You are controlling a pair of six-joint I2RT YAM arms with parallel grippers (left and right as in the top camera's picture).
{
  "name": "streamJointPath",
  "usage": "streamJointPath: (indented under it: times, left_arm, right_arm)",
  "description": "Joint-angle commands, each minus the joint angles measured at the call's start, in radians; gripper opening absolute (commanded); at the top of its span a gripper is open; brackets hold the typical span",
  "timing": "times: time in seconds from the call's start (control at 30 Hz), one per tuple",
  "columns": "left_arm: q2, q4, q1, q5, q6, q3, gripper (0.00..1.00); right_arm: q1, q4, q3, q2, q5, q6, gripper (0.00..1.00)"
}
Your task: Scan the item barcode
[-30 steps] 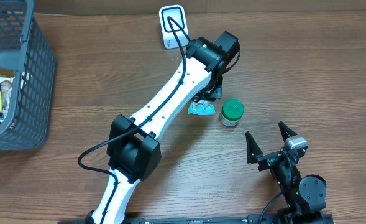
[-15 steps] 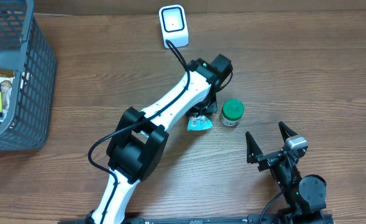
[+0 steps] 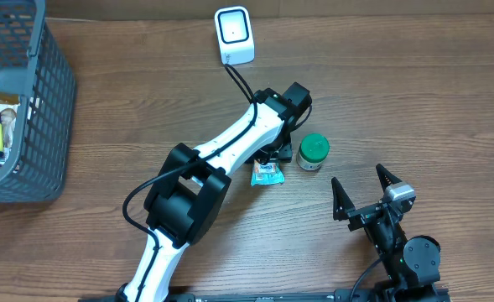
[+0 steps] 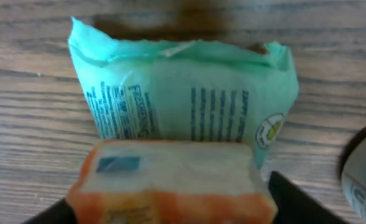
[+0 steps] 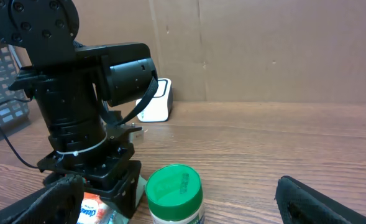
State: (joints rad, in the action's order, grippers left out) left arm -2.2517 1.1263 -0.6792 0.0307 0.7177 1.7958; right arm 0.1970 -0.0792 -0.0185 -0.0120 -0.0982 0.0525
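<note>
One packet [image 3: 267, 174], one green-lidded jar [image 3: 313, 152], one scanner [image 3: 234, 35], one basket [image 3: 52, 105].

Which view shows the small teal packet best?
The left wrist view: the teal packet fills the frame, with its print and orange end visible, though blurred. Overhead it is small, right beside the left gripper. The right wrist view catches only a corner of it behind that gripper.
</note>
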Motion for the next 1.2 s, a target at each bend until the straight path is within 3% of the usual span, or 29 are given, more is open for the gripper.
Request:
streamJointPath:
  times: [0.0, 0.33, 0.47, 1.17]
  left_arm:
    - [0.027, 0.021, 0.026, -0.072, -0.079, 0.058, 0.7]
    - [0.027, 0.148, 0.073, -0.128, -0.171, 0.166, 0.71]
    - [0.027, 0.187, 0.073, -0.13, -0.188, 0.164, 0.56]
    - [0.026, 0.184, 0.044, -0.124, -0.191, 0.154, 0.54]
  right_arm:
    - [-0.002, 0.005, 0.011, 0.009, 0.0, 0.004, 1.0]
    - [-0.002, 0.005, 0.011, 0.009, 0.0, 0.004, 1.0]
    - [-0.002, 0.005, 0.011, 0.009, 0.0, 0.004, 1.0]
    - [-0.002, 0.005, 0.011, 0.009, 0.0, 0.004, 1.0]
